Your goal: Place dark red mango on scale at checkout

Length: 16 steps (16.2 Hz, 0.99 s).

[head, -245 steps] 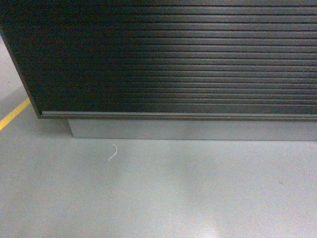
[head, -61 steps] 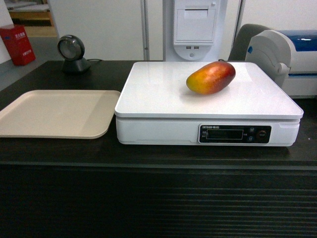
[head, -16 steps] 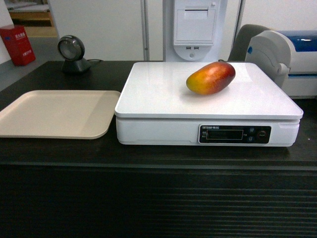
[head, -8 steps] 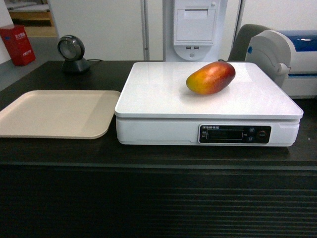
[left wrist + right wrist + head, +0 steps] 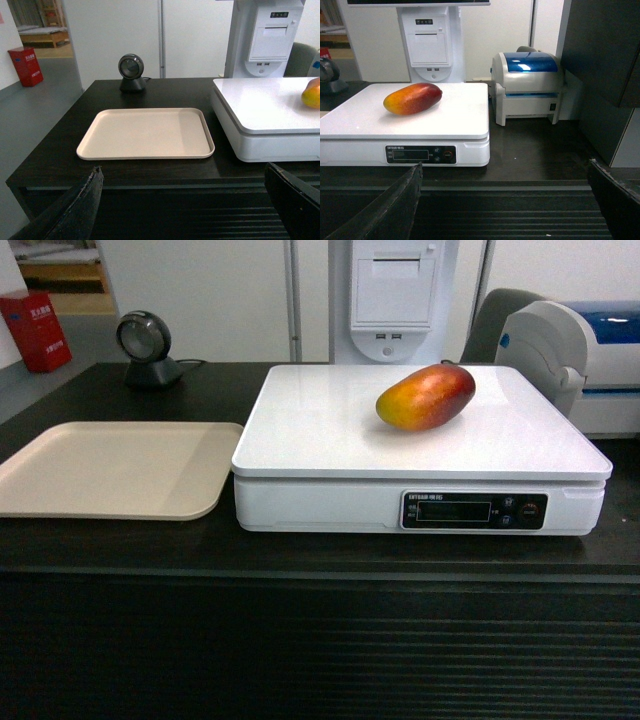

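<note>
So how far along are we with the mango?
Looks done: the dark red, yellow-ended mango lies on the white boxy scale's glossy top, on the black checkout counter. Nothing is in hand: both end effectors, left and right, are open and clear of it. Nothing appears left.

A shop checkout: a black counter (image 5: 300, 560) with a slatted front carries a white scale (image 5: 420, 455) with a mango (image 5: 426, 396) on it, a beige tray (image 5: 110, 470) at 9 o'clock, a round barcode scanner (image 5: 145, 348) at 11, a receipt-printer terminal (image 5: 392, 295) at 12 and a label printer (image 5: 527, 85) at 2.
</note>
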Motion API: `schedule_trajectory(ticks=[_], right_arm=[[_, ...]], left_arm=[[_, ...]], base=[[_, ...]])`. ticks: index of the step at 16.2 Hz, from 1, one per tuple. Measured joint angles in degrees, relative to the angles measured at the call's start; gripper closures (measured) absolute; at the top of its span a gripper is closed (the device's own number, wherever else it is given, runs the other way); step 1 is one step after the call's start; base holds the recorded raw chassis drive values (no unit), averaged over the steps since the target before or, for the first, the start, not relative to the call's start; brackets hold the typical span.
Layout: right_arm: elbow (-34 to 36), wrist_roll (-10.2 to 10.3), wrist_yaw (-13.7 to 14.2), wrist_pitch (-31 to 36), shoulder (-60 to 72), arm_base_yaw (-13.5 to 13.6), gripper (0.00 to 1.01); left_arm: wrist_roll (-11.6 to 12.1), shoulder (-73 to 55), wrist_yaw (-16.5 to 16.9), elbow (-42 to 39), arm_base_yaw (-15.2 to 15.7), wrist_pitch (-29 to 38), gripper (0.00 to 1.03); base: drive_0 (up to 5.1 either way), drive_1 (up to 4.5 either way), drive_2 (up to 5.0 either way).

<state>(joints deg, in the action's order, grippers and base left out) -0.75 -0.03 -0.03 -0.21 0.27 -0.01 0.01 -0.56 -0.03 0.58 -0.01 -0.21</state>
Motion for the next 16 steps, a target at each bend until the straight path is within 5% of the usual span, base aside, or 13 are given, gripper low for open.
schedule_trajectory(ticks=[16], right_arm=[[0.00, 0.00, 0.00, 0.02, 0.00, 0.00, 0.03]], left_arm=[[0.02, 0.00, -0.02, 0.00, 0.00, 0.04, 0.05]], base=[[0.0, 0.00, 0.0]])
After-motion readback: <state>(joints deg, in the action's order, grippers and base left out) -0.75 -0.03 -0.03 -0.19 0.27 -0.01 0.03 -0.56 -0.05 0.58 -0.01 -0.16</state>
